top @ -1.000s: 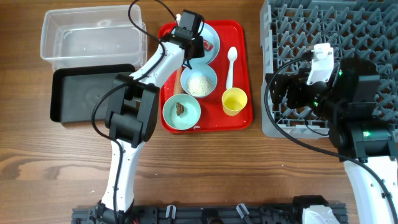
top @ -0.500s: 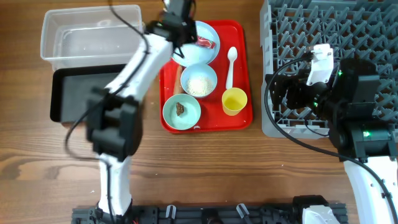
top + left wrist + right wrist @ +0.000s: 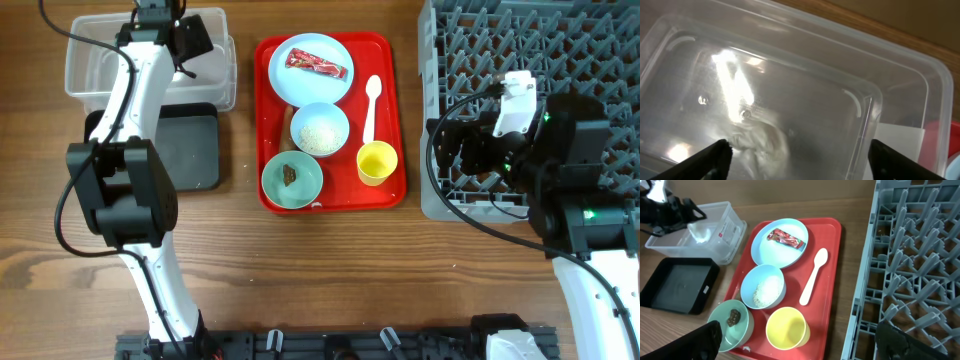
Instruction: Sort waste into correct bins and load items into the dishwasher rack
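Left gripper (image 3: 799, 159), jaws spread, above the clear tub (image 3: 900, 75), crumpled white tissue (image 3: 760, 145) lying below between them; right gripper (image 3: 805, 342), jaws spread wide, yellow cup (image 3: 786, 328) well ahead.

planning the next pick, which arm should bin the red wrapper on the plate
Left, probably. The left gripper, open, hovers over the clear bin beside the tray, so the red wrapper is close. The right gripper is over the rack, across the tray from that bin.

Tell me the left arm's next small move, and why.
Probably swing the left gripper from over the clear bin toward the red wrapper on the blue plate: its jaws stand open, the white tissue lies in the bin, the wrapper is unsorted.
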You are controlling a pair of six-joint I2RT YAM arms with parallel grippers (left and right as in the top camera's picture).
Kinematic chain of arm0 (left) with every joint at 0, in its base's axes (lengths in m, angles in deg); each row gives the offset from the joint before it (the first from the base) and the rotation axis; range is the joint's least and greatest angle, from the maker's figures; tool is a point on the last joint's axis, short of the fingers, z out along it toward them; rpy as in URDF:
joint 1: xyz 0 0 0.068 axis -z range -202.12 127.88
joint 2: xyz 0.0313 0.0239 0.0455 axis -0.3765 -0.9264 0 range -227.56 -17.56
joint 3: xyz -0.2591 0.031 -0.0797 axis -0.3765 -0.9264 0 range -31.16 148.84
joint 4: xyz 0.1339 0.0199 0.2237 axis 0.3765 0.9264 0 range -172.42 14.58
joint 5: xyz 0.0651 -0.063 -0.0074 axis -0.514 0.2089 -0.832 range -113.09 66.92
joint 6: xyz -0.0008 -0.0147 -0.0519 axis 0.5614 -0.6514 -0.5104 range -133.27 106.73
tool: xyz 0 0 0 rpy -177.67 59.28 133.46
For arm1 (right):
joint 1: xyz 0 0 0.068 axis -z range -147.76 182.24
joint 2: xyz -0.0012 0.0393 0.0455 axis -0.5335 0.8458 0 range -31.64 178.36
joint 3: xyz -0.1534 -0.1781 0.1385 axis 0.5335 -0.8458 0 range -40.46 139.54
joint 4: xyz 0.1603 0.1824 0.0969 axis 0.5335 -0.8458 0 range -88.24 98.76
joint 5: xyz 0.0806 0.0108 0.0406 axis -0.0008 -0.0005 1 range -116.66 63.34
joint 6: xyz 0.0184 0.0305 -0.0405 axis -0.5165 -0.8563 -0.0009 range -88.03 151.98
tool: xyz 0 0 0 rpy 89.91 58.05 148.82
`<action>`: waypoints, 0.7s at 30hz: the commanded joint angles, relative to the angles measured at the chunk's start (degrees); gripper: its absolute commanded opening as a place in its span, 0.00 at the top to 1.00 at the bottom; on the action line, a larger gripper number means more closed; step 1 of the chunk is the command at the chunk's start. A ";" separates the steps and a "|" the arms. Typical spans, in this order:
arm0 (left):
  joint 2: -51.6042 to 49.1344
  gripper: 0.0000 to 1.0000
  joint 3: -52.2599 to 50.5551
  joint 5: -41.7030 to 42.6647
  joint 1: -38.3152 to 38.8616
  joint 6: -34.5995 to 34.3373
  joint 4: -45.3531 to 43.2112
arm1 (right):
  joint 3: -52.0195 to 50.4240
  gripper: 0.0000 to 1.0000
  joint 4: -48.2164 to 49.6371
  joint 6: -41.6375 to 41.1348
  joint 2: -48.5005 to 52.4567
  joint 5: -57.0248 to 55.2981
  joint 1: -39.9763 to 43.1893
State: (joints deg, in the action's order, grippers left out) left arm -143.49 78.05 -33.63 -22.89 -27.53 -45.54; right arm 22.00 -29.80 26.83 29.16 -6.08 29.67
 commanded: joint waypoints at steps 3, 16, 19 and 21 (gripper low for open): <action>2.25 0.00 0.44 1.11 1.18 5.05 -2.58 | 1.55 0.00 0.13 -0.90 0.94 0.96 -0.15; 3.26 0.45 0.42 1.20 -2.89 -15.08 2.82 | 1.55 0.00 -0.09 -1.05 0.94 0.98 -0.15; 3.26 0.21 0.42 29.38 -4.79 -0.28 -0.72 | 1.55 0.00 -0.11 -1.03 0.94 0.96 -0.15; 3.26 0.30 0.42 37.90 -6.27 2.73 -1.49 | 1.55 0.00 -0.26 -1.03 0.94 0.96 -0.15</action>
State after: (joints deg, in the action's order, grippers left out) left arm -143.12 77.98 -20.10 -27.72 -33.68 -45.89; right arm 22.00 -29.85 26.61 29.81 -6.08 29.67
